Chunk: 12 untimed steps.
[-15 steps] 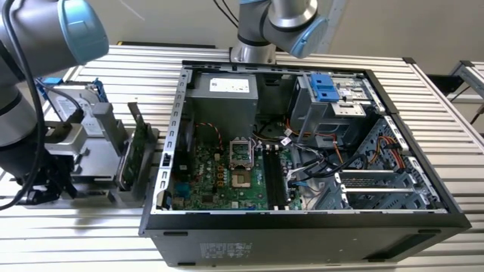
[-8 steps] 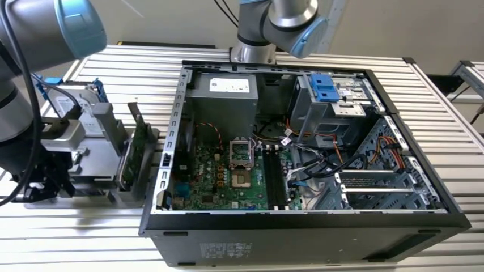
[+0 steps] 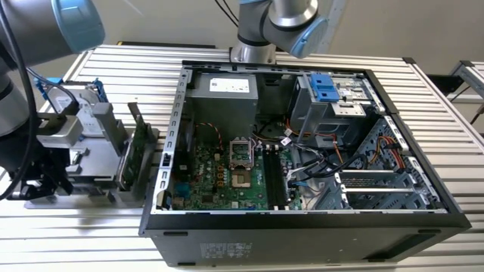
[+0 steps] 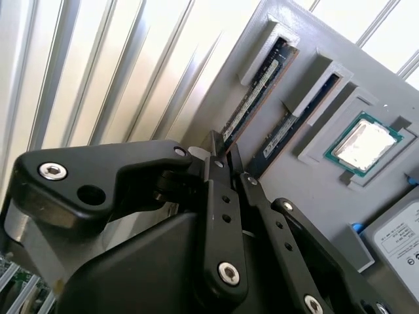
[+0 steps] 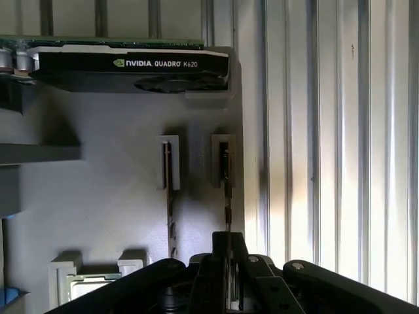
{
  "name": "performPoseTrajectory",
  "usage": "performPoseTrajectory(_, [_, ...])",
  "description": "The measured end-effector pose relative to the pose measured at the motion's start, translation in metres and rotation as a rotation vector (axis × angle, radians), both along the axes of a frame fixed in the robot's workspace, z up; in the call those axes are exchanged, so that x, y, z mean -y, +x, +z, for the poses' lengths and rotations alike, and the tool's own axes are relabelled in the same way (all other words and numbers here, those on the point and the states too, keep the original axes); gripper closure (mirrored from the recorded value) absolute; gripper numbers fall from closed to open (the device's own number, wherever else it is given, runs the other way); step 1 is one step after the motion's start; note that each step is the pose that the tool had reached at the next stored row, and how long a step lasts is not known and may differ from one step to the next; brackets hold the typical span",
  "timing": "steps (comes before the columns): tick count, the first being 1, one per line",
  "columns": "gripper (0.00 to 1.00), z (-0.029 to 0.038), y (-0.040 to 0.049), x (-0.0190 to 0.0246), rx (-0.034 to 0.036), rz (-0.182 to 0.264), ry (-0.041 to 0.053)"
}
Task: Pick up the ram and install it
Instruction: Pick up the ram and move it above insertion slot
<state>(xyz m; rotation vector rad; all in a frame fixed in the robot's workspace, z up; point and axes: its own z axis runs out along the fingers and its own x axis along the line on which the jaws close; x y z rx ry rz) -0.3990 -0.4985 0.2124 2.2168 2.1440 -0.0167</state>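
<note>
The ram (image 5: 226, 176) is a thin stick standing on edge in a slot of the grey parts holder (image 5: 98, 196), off the exterior view's left side of the open computer case. In the second wrist view the same ram (image 4: 252, 101) runs down between my black fingers. My gripper (image 5: 228, 245) (image 4: 224, 154) is shut on the ram's near end, and the stick still sits in its slot. A second stick (image 5: 169, 190) (image 4: 288, 127) stands in the neighbouring slot. In the exterior view my gripper (image 3: 38, 175) hangs low over the holder. The black memory slots (image 3: 276, 178) lie on the motherboard inside the case.
A graphics card (image 5: 131, 65) stands at the holder's far end and shows as a green card (image 3: 132, 147). A processor chip (image 4: 363, 144) and a silver hard drive (image 4: 406, 235) sit in the holder beside the sticks. The case wall (image 3: 178, 141) rises close to the holder. Ribbed metal tabletop (image 3: 454, 141) surrounds everything.
</note>
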Motion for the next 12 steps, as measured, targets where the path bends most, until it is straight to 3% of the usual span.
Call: performPoseTrajectory(12, [1.00, 0.0090, -0.0001, 0.0000, 0.0000, 0.000, 0.0000])
